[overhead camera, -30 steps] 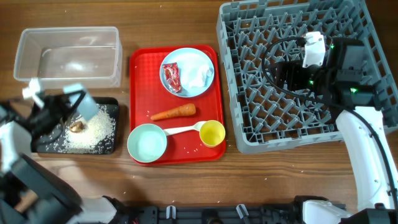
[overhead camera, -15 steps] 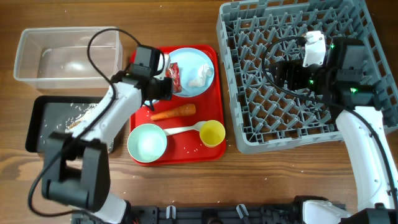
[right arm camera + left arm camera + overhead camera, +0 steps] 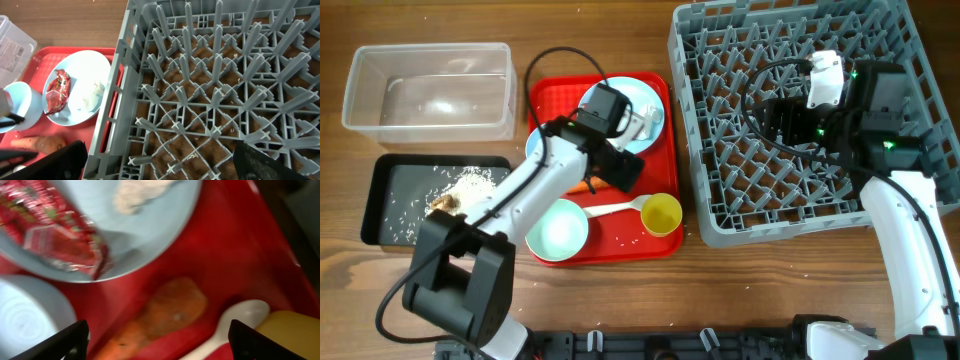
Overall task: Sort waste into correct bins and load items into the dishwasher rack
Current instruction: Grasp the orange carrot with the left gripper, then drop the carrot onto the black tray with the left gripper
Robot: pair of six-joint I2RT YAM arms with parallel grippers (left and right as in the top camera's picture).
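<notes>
Overhead, the left tool (image 3: 620,170) hangs above the red tray (image 3: 620,238). Its wrist view shows jaws spread wide and empty, with the carrot (image 3: 167,307) directly beneath, between them. Descend straight and close across its thick middle (it may roll). In the right wrist view, the right tool (image 3: 155,162) is open and empty over the rack (image 3: 116,95).

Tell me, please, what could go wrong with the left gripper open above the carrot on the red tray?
1. The left gripper is open over the carrot, but one fingertip hangs above the white spoon; coming down, it may land on the spoon or pinch it too.
2. The other fingertip is close to the bowl, which it might knock.
</notes>
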